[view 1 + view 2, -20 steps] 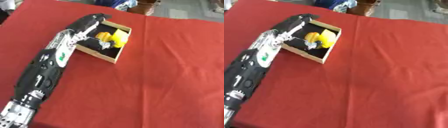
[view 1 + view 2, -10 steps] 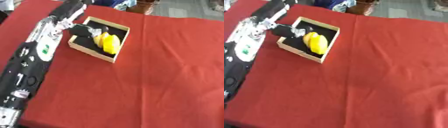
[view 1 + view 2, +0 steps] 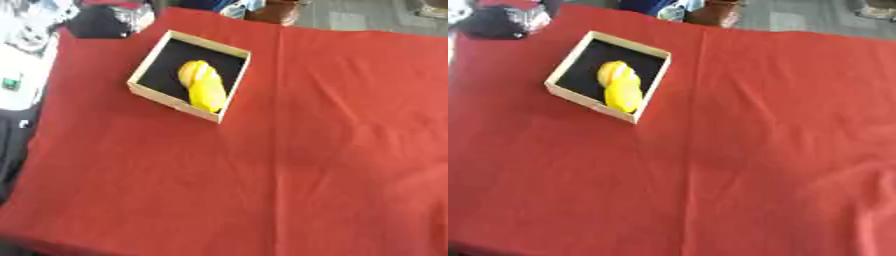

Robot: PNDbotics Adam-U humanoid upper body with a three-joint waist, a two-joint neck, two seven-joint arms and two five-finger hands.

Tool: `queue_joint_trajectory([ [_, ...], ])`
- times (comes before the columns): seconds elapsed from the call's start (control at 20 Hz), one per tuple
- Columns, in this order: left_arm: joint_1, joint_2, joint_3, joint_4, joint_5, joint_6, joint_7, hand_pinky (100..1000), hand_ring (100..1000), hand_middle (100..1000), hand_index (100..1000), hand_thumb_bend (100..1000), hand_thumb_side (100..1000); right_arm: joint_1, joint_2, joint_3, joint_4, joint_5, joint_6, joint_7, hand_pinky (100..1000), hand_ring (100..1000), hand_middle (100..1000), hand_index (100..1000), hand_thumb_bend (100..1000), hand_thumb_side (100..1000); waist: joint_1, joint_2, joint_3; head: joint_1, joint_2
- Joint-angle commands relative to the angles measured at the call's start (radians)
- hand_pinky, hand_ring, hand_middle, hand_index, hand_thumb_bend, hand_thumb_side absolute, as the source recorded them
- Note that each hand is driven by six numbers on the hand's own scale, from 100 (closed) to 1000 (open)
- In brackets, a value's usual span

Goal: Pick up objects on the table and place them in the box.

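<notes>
A chunky yellow object (image 3: 203, 86) lies inside the shallow wooden box with a black floor (image 3: 145, 90), on the red tablecloth (image 3: 306, 150). The left hand (image 3: 109, 21) shows dark and blurred at the far-left corner — fingers unreadable, apart from the box.

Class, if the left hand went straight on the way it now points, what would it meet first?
Probably nothing: the blurred left hand seems to point past the far edge of the table, not at the box.

fruit (image 3: 203, 86) inside the box (image 3: 144, 69), far left on the table (image 3: 332, 150)
</notes>
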Motion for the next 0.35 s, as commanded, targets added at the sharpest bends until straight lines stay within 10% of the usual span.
queue_joint_trajectory([
  [0.05,0.034,0.060,0.061,-0.163,0.189,0.075,0.159,882,819,782,877,100,681,-0.011,-0.032,-0.013,-0.021,0.006,-0.004,-0.012,907,987,761,890,100,554,0.006,-0.020,-0.001,-0.026,-0.012],
  [0.35,0.231,0.130,0.133,-0.391,0.399,0.069,0.436,876,824,785,883,100,701,-0.048,-0.062,-0.020,-0.021,0.007,-0.029,-0.056,904,974,764,887,100,552,0.008,-0.020,-0.002,-0.104,-0.030],
])
